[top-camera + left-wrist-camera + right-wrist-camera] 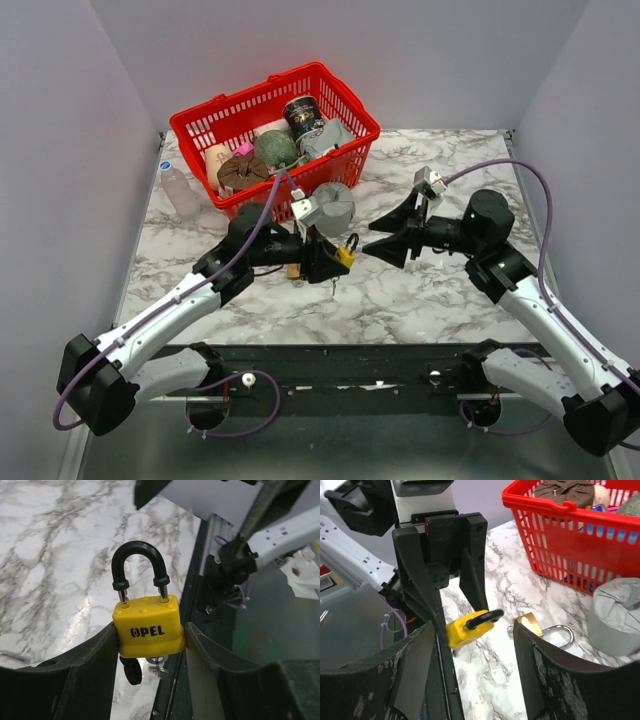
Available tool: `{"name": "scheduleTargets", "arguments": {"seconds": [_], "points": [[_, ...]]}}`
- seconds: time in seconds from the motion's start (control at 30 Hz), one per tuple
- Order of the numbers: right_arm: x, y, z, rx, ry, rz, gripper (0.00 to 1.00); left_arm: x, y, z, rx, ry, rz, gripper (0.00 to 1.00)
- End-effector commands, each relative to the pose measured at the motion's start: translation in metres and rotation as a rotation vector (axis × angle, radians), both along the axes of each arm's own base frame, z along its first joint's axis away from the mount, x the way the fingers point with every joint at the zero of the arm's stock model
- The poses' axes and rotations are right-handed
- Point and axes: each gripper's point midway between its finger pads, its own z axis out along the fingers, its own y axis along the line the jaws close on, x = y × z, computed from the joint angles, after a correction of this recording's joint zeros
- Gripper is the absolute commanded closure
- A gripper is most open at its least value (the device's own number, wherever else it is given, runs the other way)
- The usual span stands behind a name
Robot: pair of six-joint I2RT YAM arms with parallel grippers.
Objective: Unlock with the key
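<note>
Padlock (pixel 147 625), yellow, sits clamped between the left gripper's (pixel 337 261) fingers above mid-table (pixel 420 300), a key (pixel 131 670) showing beneath its body. The right gripper (pixel 378 247) faces it just apart, jaws spread, empty.

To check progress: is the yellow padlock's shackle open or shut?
Open, it seems: in the left wrist view both legs of the shackle show bare metal above the yellow padlock body.
</note>
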Motion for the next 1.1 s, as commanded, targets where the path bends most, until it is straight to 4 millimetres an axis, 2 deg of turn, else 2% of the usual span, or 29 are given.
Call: {"name": "scheduleTargets", "arguments": {"seconds": [0.0, 0.2, 0.33, 0.67, 0.93, 1.03, 1.07], "points": [[-0.016, 0.011, 0.024, 0.043, -0.092, 0.133, 0.27, -0.029, -0.007, 0.023, -0.083, -0.051, -0.228, 1.00], [-0.016, 0.023, 0.025, 0.041, -0.089, 0.191, 0.27, -0.039, -0.010, 0.022, -0.093, -0.003, -0.305, 1.00], [-0.027, 0.029, 0.023, 0.034, -0.067, 0.278, 0.27, -0.041, -0.011, 0.026, -0.111, 0.014, -0.323, 1.00], [-0.041, 0.029, -0.008, -0.006, 0.062, 0.334, 0.28, -0.037, -0.010, 0.032, -0.134, 0.011, -0.308, 1.00], [-0.049, 0.026, -0.027, -0.023, 0.130, 0.344, 0.38, -0.032, -0.008, 0.035, -0.143, 0.002, -0.280, 1.00], [-0.049, 0.026, -0.030, -0.028, 0.142, 0.336, 0.46, -0.031, -0.008, 0.034, -0.143, -0.001, -0.271, 1.00], [-0.048, 0.026, -0.030, -0.028, 0.141, 0.332, 0.51, -0.030, -0.008, 0.034, -0.142, -0.003, -0.265, 1.00]]}}
